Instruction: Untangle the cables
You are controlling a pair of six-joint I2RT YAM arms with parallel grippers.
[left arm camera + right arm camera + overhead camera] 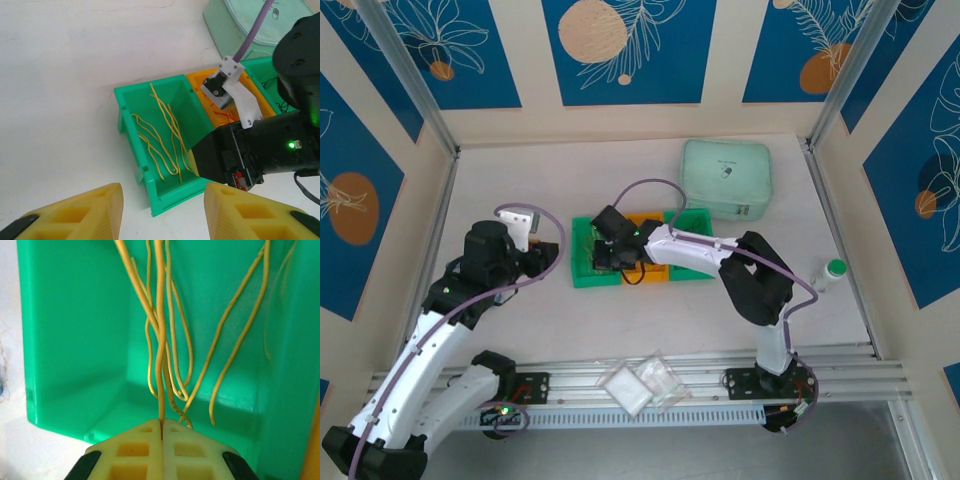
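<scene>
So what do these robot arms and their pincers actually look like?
Both the left arm and right arm have white shells, black joints and a purple cable looping alongside. The left pincer and right pincer have yellow, grid-hollowed fingers with black trim.

Seen from above, the right arm (700,250) reaches left over a row of green, orange and green bins (582,277) with thin cables (634,277), the left arm (440,320) near them, a mint case (725,178) behind.
</scene>
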